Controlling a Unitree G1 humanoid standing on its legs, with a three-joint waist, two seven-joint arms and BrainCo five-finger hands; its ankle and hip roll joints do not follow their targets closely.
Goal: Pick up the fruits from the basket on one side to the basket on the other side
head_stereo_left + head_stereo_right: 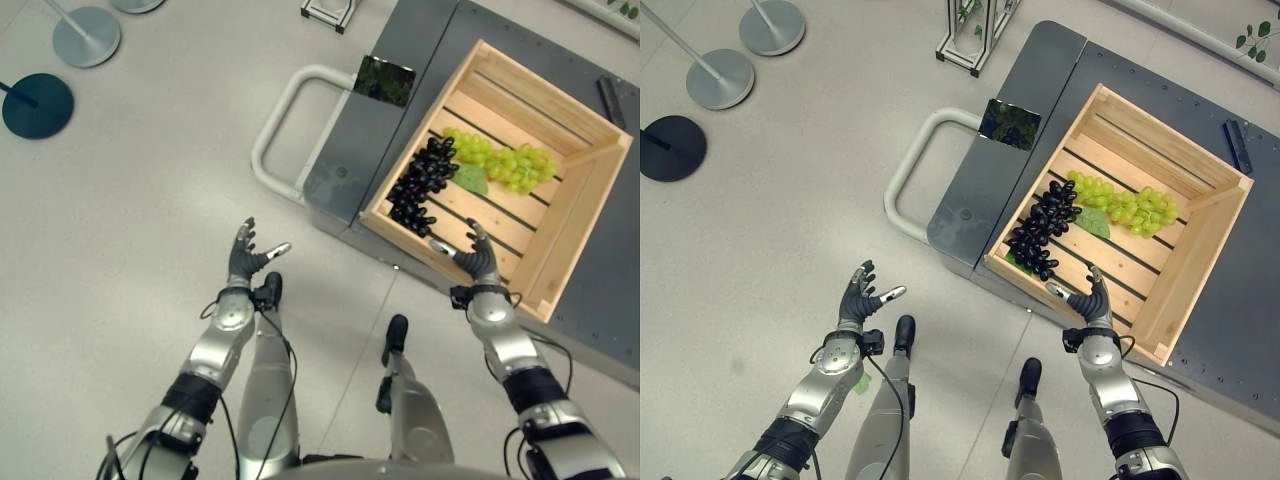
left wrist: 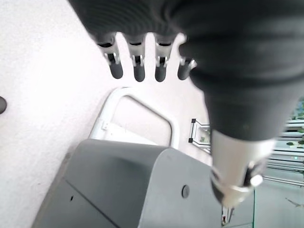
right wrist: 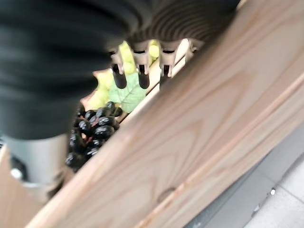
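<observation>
Over the near wall of the wooden crate (image 1: 560, 215) hangs the right hand (image 1: 480, 258), fingers straight and spread wide, holding nothing. Past its fingertips (image 3: 118, 80) lie the black grapes (image 1: 420, 182) on the crate's slats, touching a green leaf (image 1: 470, 180), with the green grapes (image 1: 505, 160) just beyond; the crate wall hides part of the black bunch in the right wrist view. Well apart, the left hand (image 1: 246, 256) hangs open and empty above the floor (image 1: 120, 230), beside the grey cart (image 1: 365, 150) carrying the crate. The cart's white handle (image 1: 275, 130) is well inside the frame in the left wrist view.
</observation>
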